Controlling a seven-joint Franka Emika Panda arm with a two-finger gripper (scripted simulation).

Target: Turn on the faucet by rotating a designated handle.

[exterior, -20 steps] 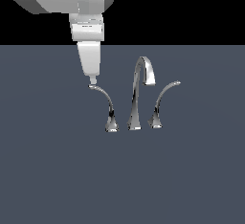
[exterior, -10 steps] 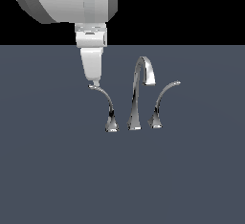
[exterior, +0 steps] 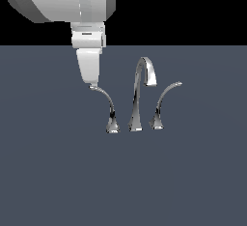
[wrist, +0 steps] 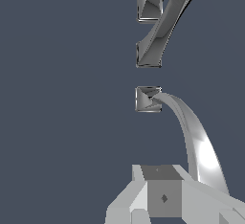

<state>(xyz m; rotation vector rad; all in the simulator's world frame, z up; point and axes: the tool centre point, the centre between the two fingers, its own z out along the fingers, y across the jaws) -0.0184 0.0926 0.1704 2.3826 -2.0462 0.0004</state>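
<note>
The chrome faucet (exterior: 139, 99) stands on the grey surface, with a tall gooseneck spout in the middle and a curved lever on each side. The handle (exterior: 105, 98) is the lever on the exterior view's left, arching up from a small dark-reflecting base (exterior: 112, 125). My gripper (exterior: 92, 83) hangs straight down with its fingertips at the handle's fine tip, touching it or nearly so. In the wrist view the fingers (wrist: 162, 198) look closed together, and the handle (wrist: 197, 139) passes beside them, not between them. The spout (wrist: 162, 29) lies beyond.
The twin lever (exterior: 165, 99) arches toward the exterior view's right, next to the spout. The flat grey surface (exterior: 58, 172) spreads around the faucet. The arm's large white body (exterior: 72, 0) fills the upper part of the exterior view's left.
The arm has shifted a little toward the exterior view's left and the fingertips have come down slightly onto the handle's tip. The handle itself shows no clear turn.
</note>
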